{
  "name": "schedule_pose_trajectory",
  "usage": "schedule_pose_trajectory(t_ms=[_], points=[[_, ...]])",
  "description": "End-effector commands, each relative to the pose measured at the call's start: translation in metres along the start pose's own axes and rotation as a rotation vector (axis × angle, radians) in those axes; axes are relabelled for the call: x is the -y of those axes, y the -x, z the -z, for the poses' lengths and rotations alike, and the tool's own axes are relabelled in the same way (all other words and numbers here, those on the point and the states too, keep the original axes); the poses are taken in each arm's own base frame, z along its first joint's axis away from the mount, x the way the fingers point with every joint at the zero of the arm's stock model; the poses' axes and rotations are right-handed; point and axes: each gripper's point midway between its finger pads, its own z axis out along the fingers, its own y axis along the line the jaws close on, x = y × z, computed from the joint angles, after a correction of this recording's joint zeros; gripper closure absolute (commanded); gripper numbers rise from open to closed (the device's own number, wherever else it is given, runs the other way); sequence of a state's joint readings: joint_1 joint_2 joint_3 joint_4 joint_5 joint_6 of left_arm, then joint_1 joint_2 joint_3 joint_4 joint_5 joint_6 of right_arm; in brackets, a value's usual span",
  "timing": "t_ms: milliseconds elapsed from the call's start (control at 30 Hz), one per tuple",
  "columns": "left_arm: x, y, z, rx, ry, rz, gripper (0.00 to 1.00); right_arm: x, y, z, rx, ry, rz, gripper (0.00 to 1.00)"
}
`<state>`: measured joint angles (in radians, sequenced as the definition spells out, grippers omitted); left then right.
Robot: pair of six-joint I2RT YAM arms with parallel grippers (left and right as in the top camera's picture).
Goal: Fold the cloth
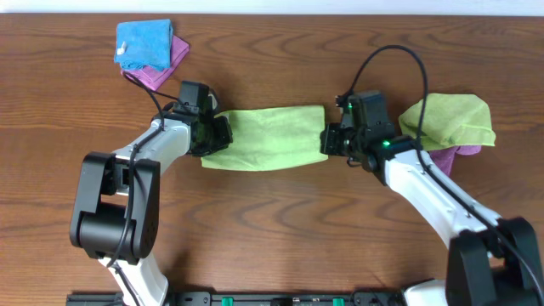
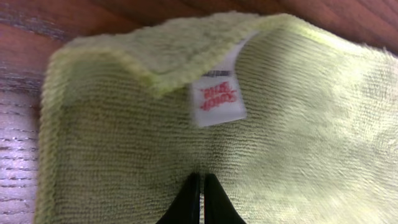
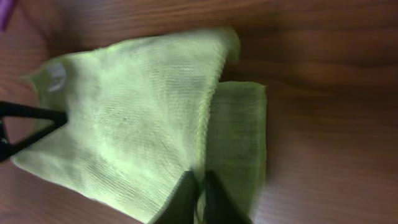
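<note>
Seeing the cloth (image 1: 268, 136) lying as a flat lime-green strip across centre of overhead frame, running left-right on the wood table (image 1: 280, 229). Pinching its left end w/ left gripper (image 1: 223, 134); in left wrist view, fingers (image 2: 191, 202) pressing together at bottom centre w/ fabric caught between, so clamped on the cloth. Showing white tag (image 2: 217, 98) w/ red print just above those fingers, next to a turned-over edge at top of frame. Opening right gripper above the right end; in right wrist view, fingers (image 3: 183, 199) sitting nearly together at bottom centre w/ a sliver of green between them, reading as raised clear of the cloth edge. Showing two layers in that view: upper layer covering most, lower layer peeking out along the right side, layers not lining up exactly. Noting other lime-green cloth (image 1: 450, 119) lying rumpled at right of overhead frame, partly over a purple cloth (image 1: 463, 153), close to right arm but apart from the strip. Noting blue cloth (image 1: 144, 44) at upper left, sitting on another purple cloth (image 1: 161, 72), well apart from the strip.
</note>
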<state>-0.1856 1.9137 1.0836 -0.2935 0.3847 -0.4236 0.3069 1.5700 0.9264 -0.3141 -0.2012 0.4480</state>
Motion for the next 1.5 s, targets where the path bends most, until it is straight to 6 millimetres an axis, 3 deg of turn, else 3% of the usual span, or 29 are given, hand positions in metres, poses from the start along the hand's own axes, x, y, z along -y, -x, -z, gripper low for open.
schedule_pose_trajectory(t_ms=[0,233,400,633,900,1100,1333,1467], points=[[-0.006,-0.002,-0.007,-0.013,0.027,0.015,0.94,0.017,0.008,0.009,0.031,-0.080,0.010,0.88],[-0.005,-0.001,-0.007,-0.013,0.027,0.015,0.94,0.029,-0.010,0.009,-0.038,-0.132,-0.004,0.70],[-0.006,-0.002,-0.007,-0.013,0.027,0.015,0.94,0.039,-0.025,-0.009,-0.105,-0.159,-0.059,0.67],[-0.006,-0.002,-0.007,-0.017,0.029,0.017,0.94,0.039,-0.034,-0.040,-0.148,-0.117,-0.124,0.67],[-0.006,-0.003,-0.007,-0.019,0.030,0.034,0.94,0.035,-0.029,-0.048,-0.127,-0.089,-0.137,0.64],[-0.006,-0.003,-0.007,-0.020,0.030,0.037,0.94,0.042,-0.037,-0.060,-0.154,-0.105,-0.151,0.64],[-0.006,-0.003,-0.007,-0.020,0.030,0.046,0.94,0.028,-0.037,-0.073,-0.162,-0.015,-0.172,0.65],[-0.006,-0.003,-0.007,-0.019,0.030,0.055,0.94,0.025,-0.038,-0.077,-0.165,0.001,-0.168,0.70]])
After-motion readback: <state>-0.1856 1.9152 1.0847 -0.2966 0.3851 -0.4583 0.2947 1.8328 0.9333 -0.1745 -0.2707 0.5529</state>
